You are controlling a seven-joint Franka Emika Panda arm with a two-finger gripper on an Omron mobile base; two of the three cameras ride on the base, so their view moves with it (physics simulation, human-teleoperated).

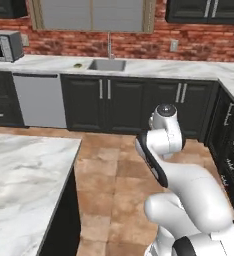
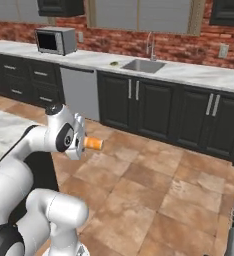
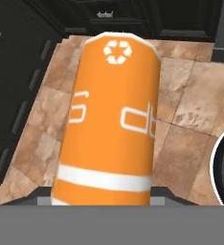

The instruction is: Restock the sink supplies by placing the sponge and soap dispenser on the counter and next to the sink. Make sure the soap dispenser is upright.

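A simulated kitchen robot carries the soap dispenser point(image 2: 93, 143) across open tile floor, the orange bottle clenched in its gripper point(image 2: 85, 143) and jutting out sideways rather than standing on its base. That sideways carry looks like the main hazard: the bottle must finish upright, so the wrist will have to turn it before the release, and a release made while it is tilted would likely leave it rolling on the marble or dropping into the sink point(image 1: 107, 65). The grip itself seems to sit near one end of the bottle, with most of the orange body projecting beyond the fingers in the hand view, so a sharp swing or a knock against the dark cabinet fronts ahead could twist it in the jaws. The counter point(image 1: 154, 69) lies well ahead of the gripper and above it, across the floor, with the sink and its thin arched faucet point(image 1: 109, 44) set into it; the sponge point(image 1: 78, 65) rests there already, just beside the basin on the far side from the gripper's line of approach, a small thing that a careless placement could nudge. The arm is folded tight over its base, elbow raised, forearm level and the hand pointing sideways to the right at about mid-cabinet height.
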